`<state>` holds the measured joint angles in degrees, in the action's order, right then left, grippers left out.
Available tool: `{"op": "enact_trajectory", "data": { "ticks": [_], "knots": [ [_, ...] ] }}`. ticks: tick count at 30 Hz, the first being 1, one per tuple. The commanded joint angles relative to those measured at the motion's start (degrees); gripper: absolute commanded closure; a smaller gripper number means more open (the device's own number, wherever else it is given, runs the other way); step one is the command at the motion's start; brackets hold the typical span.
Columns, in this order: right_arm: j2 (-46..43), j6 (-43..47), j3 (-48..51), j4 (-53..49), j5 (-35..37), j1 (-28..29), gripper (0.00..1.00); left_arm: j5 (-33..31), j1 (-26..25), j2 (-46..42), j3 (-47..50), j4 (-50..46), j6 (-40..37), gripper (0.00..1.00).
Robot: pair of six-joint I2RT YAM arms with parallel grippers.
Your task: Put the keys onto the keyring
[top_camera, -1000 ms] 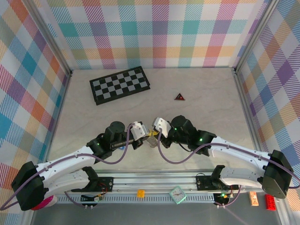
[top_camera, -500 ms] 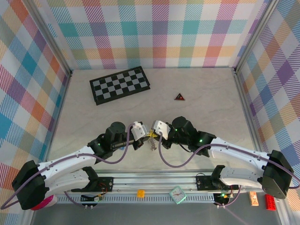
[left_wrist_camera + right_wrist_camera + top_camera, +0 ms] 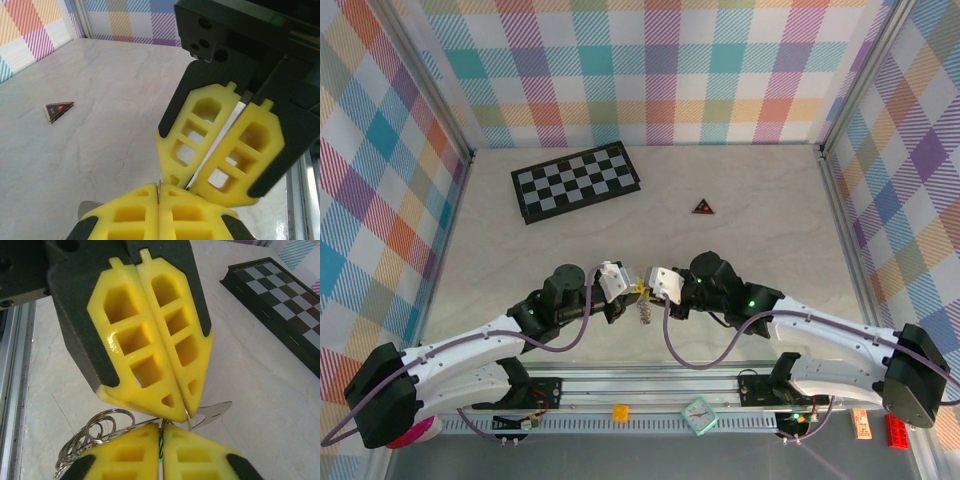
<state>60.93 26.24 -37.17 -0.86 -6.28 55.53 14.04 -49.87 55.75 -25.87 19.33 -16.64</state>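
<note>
My two grippers meet tip to tip over the near middle of the table. The left gripper [image 3: 628,290] [image 3: 159,192] is shut on a thin silver ring of the keyring [image 3: 187,412]. The keyring's chain of linked rings [image 3: 92,432] hangs below the tips [image 3: 643,313]. The right gripper [image 3: 651,288] [image 3: 161,434] is pressed onto the green head of a key [image 3: 161,452], which shows as a sliver between its yellow fingers. Flat silver key blades [image 3: 216,412] stick out to the right of the tips. Another silver edge [image 3: 88,208] peeks out beside the left fingers.
A black-and-white checkerboard [image 3: 576,181] [image 3: 280,295] lies at the back left. A dark red-edged triangle [image 3: 704,207] [image 3: 58,110] sits at the back centre. The metal rail [image 3: 650,400] at the near edge carries a small clock [image 3: 700,415]. Plaid walls close in three sides.
Both gripper tips have barely moved, still touching. The chain now dangles in plain sight below them. The right fingers have eased very slightly.
</note>
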Motion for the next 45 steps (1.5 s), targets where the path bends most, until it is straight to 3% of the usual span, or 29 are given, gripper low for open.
{"op": "enact_trajectory", "data": {
  "ticks": [1, 3, 7, 12, 21, 32, 35, 45],
  "knots": [
    [-2.15, 2.57, 0.79, -0.21, -4.83, 1.08, 0.81, -0.93, -0.24, -1.07, 0.09, 6.90, 1.98, 1.00],
    [-3.27, 2.70, 1.11, -1.15, -4.88, 1.09, 0.72, -1.02, -0.23, -1.06, 0.28, 7.18, 2.14, 1.00],
    [-6.64, 1.75, 2.25, -3.04, -4.66, 1.03, 0.68, -1.12, -0.23, -1.09, 0.73, 8.15, 2.41, 1.00],
    [-12.75, -3.18, 5.23, -1.20, -4.35, -1.11, 0.68, -0.21, 0.01, -0.62, 1.42, 10.16, 2.82, 1.00],
    [-15.34, -16.04, 7.14, 5.95, -11.44, -14.25, 0.76, 7.74, 3.59, 0.34, 2.75, 15.85, 6.26, 1.00],
    [-8.65, -3.94, 2.06, 2.36, -22.28, -14.07, 0.65, 14.46, 6.38, 1.66, 3.19, 20.90, 8.72, 1.00],
    [-7.31, -1.75, 1.93, 4.31, -21.59, -13.06, 0.65, 15.16, 6.67, 2.35, 3.03, 22.10, 9.32, 1.00],
    [-5.36, -2.66, 2.92, 9.50, -19.09, -11.01, 0.78, 15.18, 6.79, 4.52, 2.56, 23.89, 10.14, 1.00]
  ]
}}
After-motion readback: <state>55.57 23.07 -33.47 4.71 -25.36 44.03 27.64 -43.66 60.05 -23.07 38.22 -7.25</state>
